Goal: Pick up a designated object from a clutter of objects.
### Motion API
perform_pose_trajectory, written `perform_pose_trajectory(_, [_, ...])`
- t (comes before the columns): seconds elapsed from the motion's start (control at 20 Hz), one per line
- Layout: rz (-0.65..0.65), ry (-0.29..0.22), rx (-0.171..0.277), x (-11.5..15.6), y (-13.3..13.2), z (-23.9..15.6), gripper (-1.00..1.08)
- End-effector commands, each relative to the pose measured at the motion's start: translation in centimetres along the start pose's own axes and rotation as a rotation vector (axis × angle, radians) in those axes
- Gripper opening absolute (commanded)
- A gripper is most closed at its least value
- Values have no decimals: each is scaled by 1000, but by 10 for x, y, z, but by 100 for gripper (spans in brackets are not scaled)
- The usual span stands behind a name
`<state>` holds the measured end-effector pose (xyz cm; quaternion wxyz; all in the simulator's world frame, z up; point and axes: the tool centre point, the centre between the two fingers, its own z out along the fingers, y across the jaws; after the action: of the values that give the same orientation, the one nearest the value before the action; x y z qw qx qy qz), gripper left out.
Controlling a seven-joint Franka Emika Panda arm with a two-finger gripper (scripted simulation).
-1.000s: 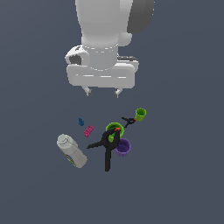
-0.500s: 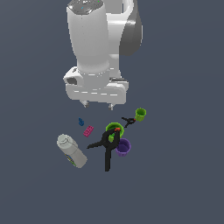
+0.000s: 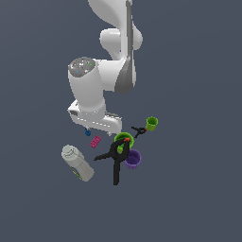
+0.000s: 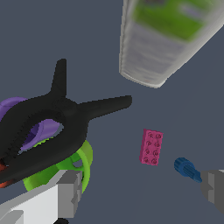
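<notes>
Gripper [image 4: 140, 192] spread wide and empty above the pink brick [image 4: 151, 147], lying flat on the floor between the two fingers [image 4: 70, 192], nearer to the blue piece [image 4: 187, 169]; probably light, stiff and smooth, best pinched across the narrow sides.

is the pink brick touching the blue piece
No, in the wrist view bare floor separates the pink brick from the blue piece.

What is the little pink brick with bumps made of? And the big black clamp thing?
The small magenta-pink studded rectangular brick looks like hard moulded plastic: flat even colour, crisp edges, rows of round studs, matte finish. The big black clamp also looks like plastic, matte black with no metallic shine, though a simulator's render leaves that uncertain.
</notes>
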<state>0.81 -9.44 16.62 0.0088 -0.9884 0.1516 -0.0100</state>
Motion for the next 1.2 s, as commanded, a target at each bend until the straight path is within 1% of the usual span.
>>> perform_pose_trajectory(0.0, [44,-4,-2,-3,13,27,100])
perform_pose_trajectory(0.25, [111,-10,-10,-11,35,68,100])
perform_pose_trajectory(0.5, [153,-14,-18,-18,49,92,100])
perform_pose_trajectory(0.75, [170,-15,-22,-21,55,102,100])
perform_pose_trajectory(0.95, [168,-16,-21,-21,55,103,100])
perform_pose_trajectory(1.15, [169,-16,-21,-22,55,112,100])
